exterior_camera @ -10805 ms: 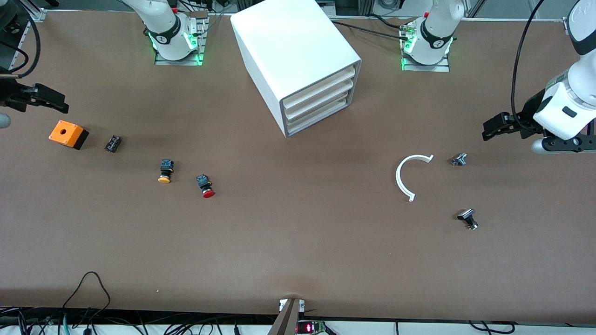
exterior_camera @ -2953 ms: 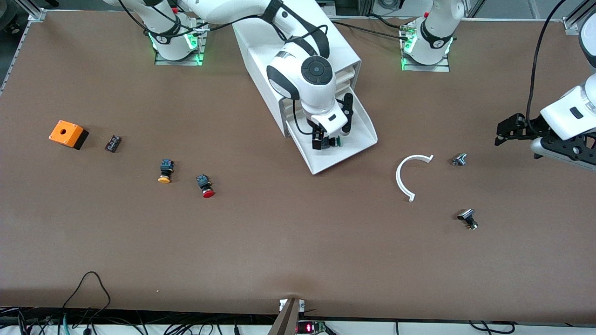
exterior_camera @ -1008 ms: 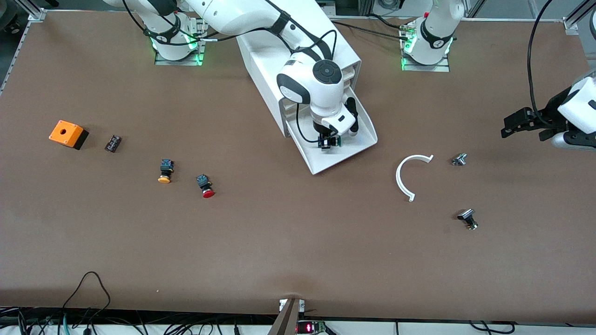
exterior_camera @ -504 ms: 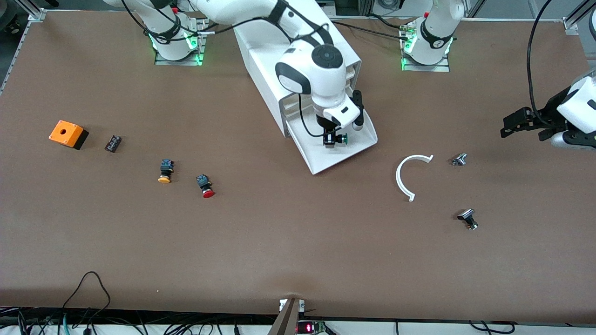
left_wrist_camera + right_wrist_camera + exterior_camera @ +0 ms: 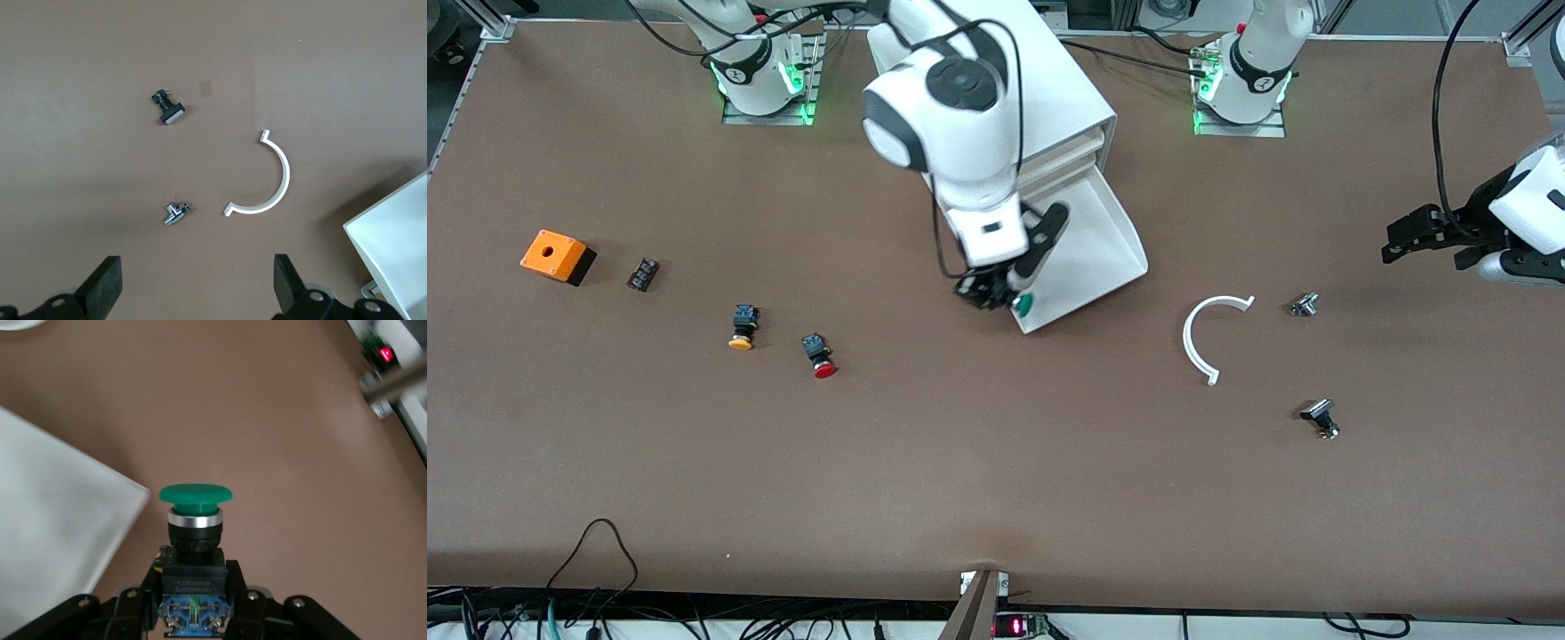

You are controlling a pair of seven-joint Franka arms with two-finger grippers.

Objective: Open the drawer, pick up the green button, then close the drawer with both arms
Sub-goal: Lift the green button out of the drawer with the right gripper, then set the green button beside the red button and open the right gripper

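The lowest drawer (image 5: 1103,253) of the white cabinet (image 5: 996,98) stands pulled out, a shallow white tray; its corner shows in the right wrist view (image 5: 60,540). My right gripper (image 5: 996,298) hangs over the drawer's front corner, shut on the green-capped button (image 5: 1022,305), whose dark blue-black body sits between the fingers in the right wrist view (image 5: 195,533). My left gripper (image 5: 1405,240) waits open in the air at the left arm's end of the table, nothing between its fingers (image 5: 107,287).
A white curved piece (image 5: 1239,303) and two small metal parts (image 5: 1304,305) (image 5: 1320,418) lie toward the left arm's end. A red-capped button (image 5: 819,356), a yellow-capped one (image 5: 742,327), a small black block (image 5: 642,274) and an orange box (image 5: 558,256) lie toward the right arm's end.
The right gripper has lifted the green button out of the drawer and carried it to the drawer's front corner. The left arm has stayed in place.
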